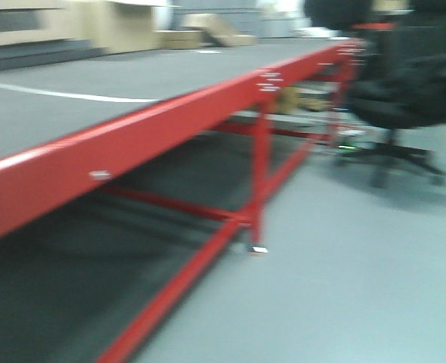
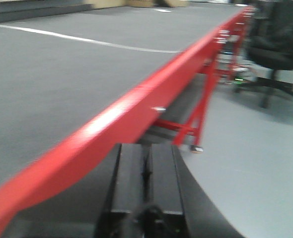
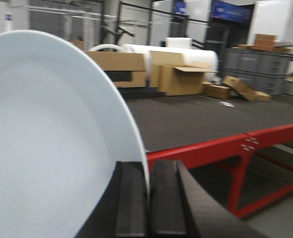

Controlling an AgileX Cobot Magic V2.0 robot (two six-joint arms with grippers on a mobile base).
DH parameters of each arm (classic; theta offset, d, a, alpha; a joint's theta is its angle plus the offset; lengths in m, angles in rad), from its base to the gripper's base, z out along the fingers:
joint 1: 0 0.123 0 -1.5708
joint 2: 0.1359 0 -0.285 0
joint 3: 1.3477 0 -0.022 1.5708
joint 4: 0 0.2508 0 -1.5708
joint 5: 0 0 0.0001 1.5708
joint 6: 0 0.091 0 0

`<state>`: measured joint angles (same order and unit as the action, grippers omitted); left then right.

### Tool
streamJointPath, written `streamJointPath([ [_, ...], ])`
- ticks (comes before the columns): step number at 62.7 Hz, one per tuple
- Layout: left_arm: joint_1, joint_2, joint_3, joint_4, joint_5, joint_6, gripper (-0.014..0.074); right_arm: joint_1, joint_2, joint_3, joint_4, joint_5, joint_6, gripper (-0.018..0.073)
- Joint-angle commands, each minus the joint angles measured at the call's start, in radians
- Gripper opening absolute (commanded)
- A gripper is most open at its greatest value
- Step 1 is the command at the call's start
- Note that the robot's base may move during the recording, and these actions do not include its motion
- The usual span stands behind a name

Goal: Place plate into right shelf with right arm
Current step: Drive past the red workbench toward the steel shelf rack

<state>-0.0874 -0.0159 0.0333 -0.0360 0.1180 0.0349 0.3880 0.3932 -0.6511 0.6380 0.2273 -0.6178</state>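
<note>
The plate [image 3: 47,144], plain white with a bluish tint, fills the left of the right wrist view, held upright on edge. My right gripper [image 3: 147,171] is shut on its rim, one black finger on each side. My left gripper [image 2: 146,153] is shut and empty, in the air beside the red frame's edge. The stainless-steel right shelf is out of view in all frames. Neither gripper shows in the front view.
A long red-framed bench [image 1: 155,132] with a dark grey top runs from near left to far right, and shows in the left wrist view [image 2: 121,114] and the right wrist view [image 3: 226,146]. A black office chair [image 1: 404,91] stands at far right. Cardboard boxes [image 3: 179,77] lie behind.
</note>
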Motion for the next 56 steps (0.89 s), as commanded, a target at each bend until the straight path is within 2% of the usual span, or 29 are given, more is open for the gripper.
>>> streamJointPath([
  [1, -0.005, -0.007, 0.008, -0.006, -0.087, -0.003, -0.0047, -0.004, 0.004, -0.028, 0.019, -0.085, -0.001, 0.0056],
  [56, -0.005, -0.007, 0.008, -0.006, -0.087, -0.003, -0.0047, -0.004, 0.004, -0.028, 0.019, -0.082, -0.001, 0.0056],
])
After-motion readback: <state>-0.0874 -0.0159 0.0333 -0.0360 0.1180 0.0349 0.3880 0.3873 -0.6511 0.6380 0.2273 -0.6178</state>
